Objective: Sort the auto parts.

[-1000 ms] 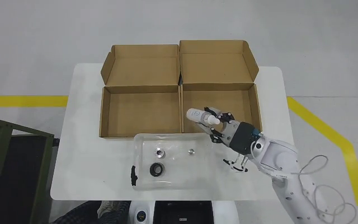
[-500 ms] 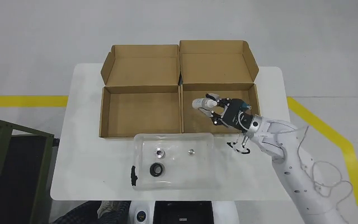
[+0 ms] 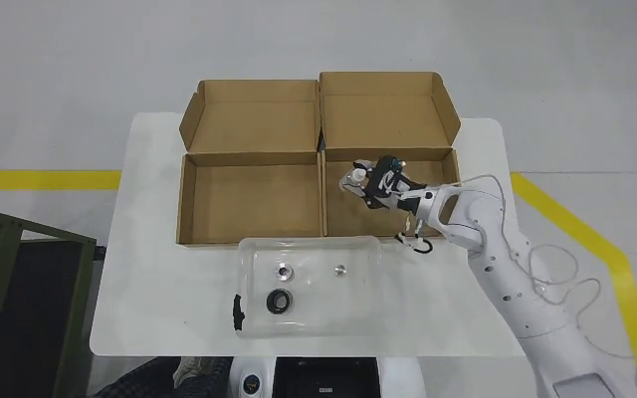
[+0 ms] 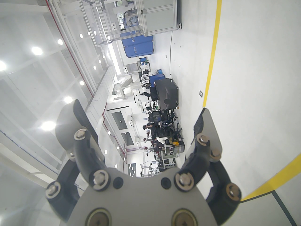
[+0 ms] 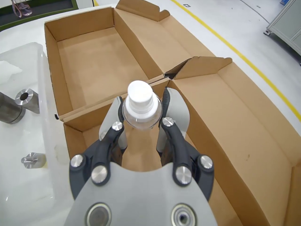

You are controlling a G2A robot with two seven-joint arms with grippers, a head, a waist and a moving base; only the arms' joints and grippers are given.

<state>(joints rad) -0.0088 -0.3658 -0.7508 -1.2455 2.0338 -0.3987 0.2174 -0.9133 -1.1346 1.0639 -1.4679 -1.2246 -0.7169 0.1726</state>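
Top view: a white table (image 3: pixel 149 298) carries two open brown cardboard boxes side by side, the left box (image 3: pixel 249 204) and the right box (image 3: pixel 433 169), both with lids folded back. Just in front of them is a clear plastic tray (image 3: pixel 318 310) holding a dark grey hollow metal cylinder, a short metal cylinder (image 3: pixel 286 270) and a small metal pin (image 3: pixel 340 269). A small black part (image 3: pixel 237 313) sits at the tray's left rim. The right gripper (image 3: pixel 366 185) is over the right box, near the wall shared with the left box, and carries a small clear bottle with a white cap (image 3: pixel 351 180).

Left wrist view: the left gripper (image 4: pixel 141 109) has its fingers spread wide with nothing between them.

Right wrist view: the jaws are clamped on the bottle's body, cap pointing up. The bottle is above the right box floor, close to the dividing wall.
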